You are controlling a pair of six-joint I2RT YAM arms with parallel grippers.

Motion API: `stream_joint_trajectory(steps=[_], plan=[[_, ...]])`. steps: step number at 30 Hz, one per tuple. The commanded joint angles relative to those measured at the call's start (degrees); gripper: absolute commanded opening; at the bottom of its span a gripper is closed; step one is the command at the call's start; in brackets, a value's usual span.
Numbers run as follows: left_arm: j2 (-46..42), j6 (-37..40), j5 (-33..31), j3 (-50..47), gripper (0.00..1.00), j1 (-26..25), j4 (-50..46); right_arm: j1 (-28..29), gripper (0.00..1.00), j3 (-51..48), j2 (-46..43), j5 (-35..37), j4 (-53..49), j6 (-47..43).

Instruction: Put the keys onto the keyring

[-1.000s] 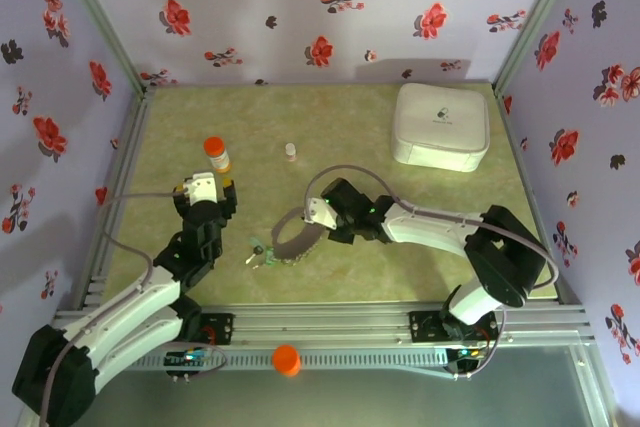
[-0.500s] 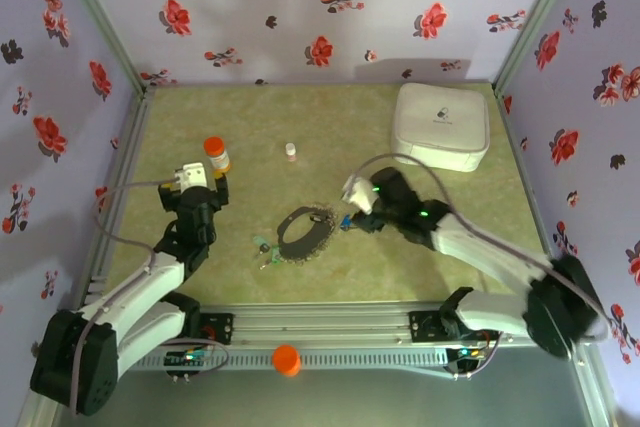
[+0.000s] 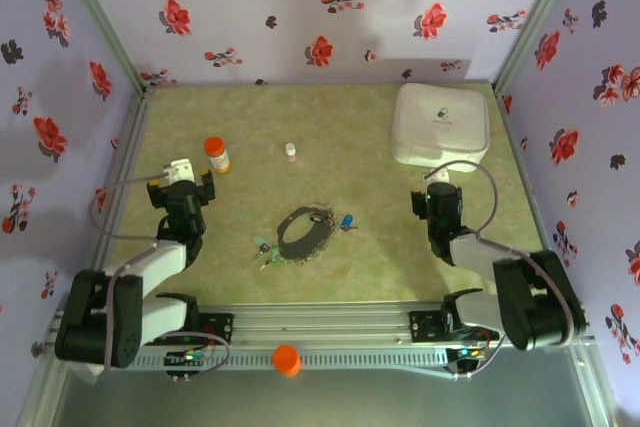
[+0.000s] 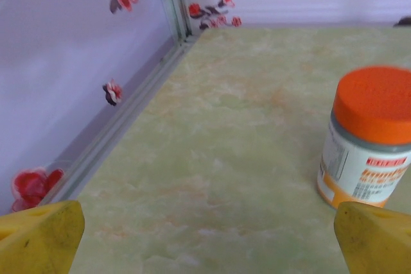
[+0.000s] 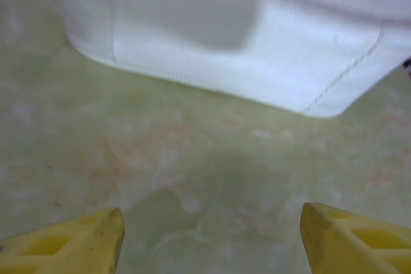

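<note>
The dark-grey keyring [image 3: 303, 231] lies flat mid-table in the top view. A blue-headed key [image 3: 346, 221] rests just right of it. The green and black keys [image 3: 265, 250] lie at its lower left. My left gripper [image 3: 180, 190] is pulled back at the left, open, with yellow fingertips [image 4: 40, 235] wide apart over bare mat. My right gripper [image 3: 437, 199] is pulled back at the right, open, its yellow fingertips [image 5: 352, 237] spread and facing the white box [image 5: 257, 24]. Neither gripper holds anything.
An orange-capped pill bottle [image 3: 216, 154] stands just ahead of the left gripper, close on the right in the left wrist view [image 4: 369, 139]. A small vial [image 3: 291, 151] stands at mid-back. The white box [image 3: 441, 125] sits back right. An orange cap [image 3: 286, 359] lies on the front rail.
The right arm let go of the keyring area and drew back to the right, leaving the blue key beside the ring. The left arm also retreated toward the left edge.
</note>
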Motion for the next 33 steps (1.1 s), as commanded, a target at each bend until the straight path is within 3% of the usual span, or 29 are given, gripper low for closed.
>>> stream_joint_trajectory(steps=[1,6,9,10,11,13,18,26,31,32,33], plan=[[5.2,2.4,6.3,0.1,1.00,1.6,9.7,-2.1,0.74,-0.5,4.5,-2.7,23.0,-0.5],[14.3,3.1,9.7,0.1,0.99,3.8,18.4,-7.1,0.73,-1.5,10.3,-8.3,29.7,4.8],[20.9,3.2,13.3,0.0,1.00,5.4,26.5,-8.5,0.74,-3.5,19.1,-11.7,44.3,4.3],[19.1,2.1,14.2,0.9,1.00,5.9,21.3,-8.4,0.75,-3.9,20.0,-10.9,46.2,4.5],[18.7,1.5,15.6,2.8,1.00,6.6,17.6,-8.5,0.75,-3.7,18.1,-10.3,42.7,4.7],[19.6,-0.7,10.9,4.8,1.00,7.1,15.4,-8.6,0.75,-0.8,14.7,-9.9,32.4,5.6],[19.6,-0.4,11.9,4.7,1.00,6.5,15.8,-10.9,0.76,5.6,15.7,-9.9,22.0,8.6],[19.7,-0.3,12.4,5.1,1.00,6.6,15.2,-12.2,0.77,6.7,16.1,-10.9,20.6,9.9],[19.4,-0.8,16.5,5.9,1.00,8.5,12.9,-12.5,0.79,6.8,16.1,-11.3,20.4,10.1],[19.6,-0.7,16.4,5.8,1.00,8.5,13.2,-12.5,0.80,6.9,16.1,-11.2,20.3,10.2],[19.4,-0.5,16.5,5.6,1.00,8.5,13.5,-12.5,0.97,6.9,16.1,-11.1,20.3,10.2]])
